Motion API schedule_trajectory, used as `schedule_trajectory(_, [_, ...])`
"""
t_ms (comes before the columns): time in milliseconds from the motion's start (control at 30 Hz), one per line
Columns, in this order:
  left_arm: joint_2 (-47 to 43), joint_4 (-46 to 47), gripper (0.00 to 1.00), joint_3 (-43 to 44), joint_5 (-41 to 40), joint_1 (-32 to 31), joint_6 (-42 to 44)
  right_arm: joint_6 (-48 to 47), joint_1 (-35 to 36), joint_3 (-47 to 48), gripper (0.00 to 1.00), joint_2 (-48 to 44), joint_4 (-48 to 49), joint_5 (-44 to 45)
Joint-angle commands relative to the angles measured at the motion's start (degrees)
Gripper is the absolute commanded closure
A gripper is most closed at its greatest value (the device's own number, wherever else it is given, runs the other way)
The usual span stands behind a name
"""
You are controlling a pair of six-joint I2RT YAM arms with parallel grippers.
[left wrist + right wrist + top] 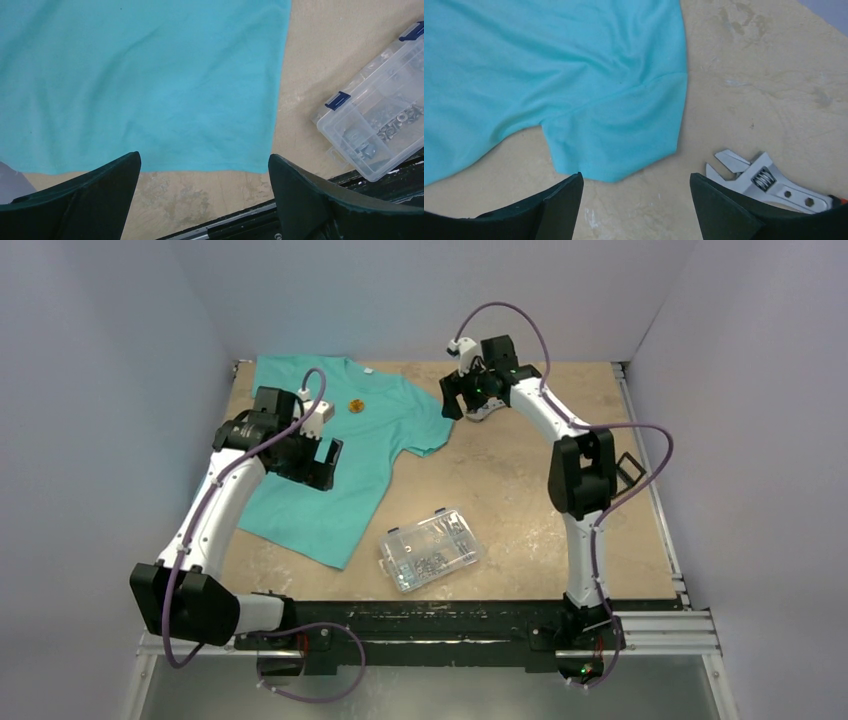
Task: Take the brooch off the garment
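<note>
Brooch is seen pinned on the chest of the garment, just below its collar. The left gripper is held wide open over the garment's middle, on the hem side of the brooch. The right gripper is spread wide beside the garment's outstretched sleeve. A wrench is laid just off that sleeve. A clear parts box is set near the garment's hem corner. Bare table is left beyond the sleeve.

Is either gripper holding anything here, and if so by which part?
Nothing is held. The left gripper and the right gripper are both open and empty. The brooch sits on the garment, untouched.
</note>
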Motion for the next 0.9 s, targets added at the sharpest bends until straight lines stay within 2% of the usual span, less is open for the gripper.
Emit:
schedule_trajectory(0, [0.9,-0.6,0.00,4.2,-0.3,-0.2,-1.5,4.2,1.3,5.9,0.22,4.4,4.1,1.5])
schedule_trajectory(200, [2.4,-1.4,0.00,6.0,-0.9,-0.2,-1.9,4.3,2.3,9.0,0.34,9.8,6.2,3.7])
schedule_trajectory(700, [4.1,-1.6,0.00,6.3,-3.4,-0.2,-2.0,3.9,2.5,9.1,0.39,14.9,6.2,5.2])
schedule_trajectory(767, [4.3,-1.7,0.00,6.4,-3.5,-0.2,-2.0,3.7,2.5,9.0,0.42,15.4,5.8,5.0])
schedule_trajectory(867, [4.6,-2.1,0.00,6.7,-3.1,-0.2,-2.0,3.2,2.4,9.0,0.56,15.6,4.7,3.9])
